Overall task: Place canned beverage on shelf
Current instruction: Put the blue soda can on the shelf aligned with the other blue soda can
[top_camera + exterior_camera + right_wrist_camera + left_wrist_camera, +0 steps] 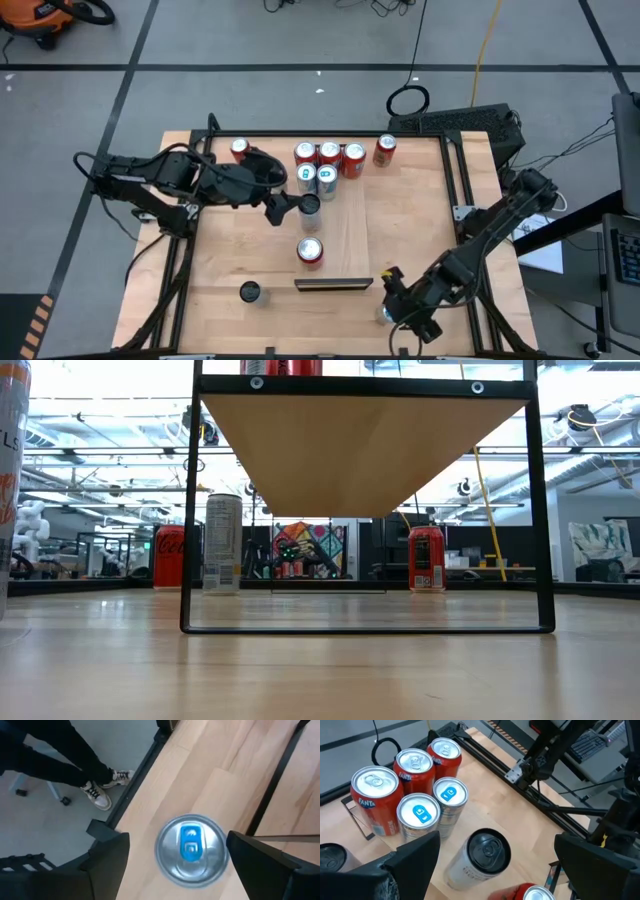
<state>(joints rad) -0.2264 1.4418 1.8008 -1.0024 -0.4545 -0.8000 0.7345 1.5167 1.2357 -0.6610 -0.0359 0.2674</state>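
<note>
Left end effector (292,206) is over the middle of the counter (410,230), fingers spread wide, short of an upright black-topped can (310,205) without visible contact; the left wrist view shows that can (479,857) standing beyond the two dark fingers (412,862).

Right end effector (392,300) is at the near right edge of the counter, jaws apart, positioned over a silver can with a blue tab (191,849); the fingers (107,860) stand clear on both sides of it. Nothing is held by either arm.

The shelf (345,225), a pale-wood board with a dark strip at its near end, runs from the far edge toward the near edge at the counter's centre. Five cans are grouped at its far end: three red Fanta cans (329,154) and two blue-tabbed silver cans (316,177). One red can (310,251) stands farther toward the near end.

Separate red cans stand at the far left (239,149) and far right (385,149). A black-topped can (249,291) stands near left.
</note>
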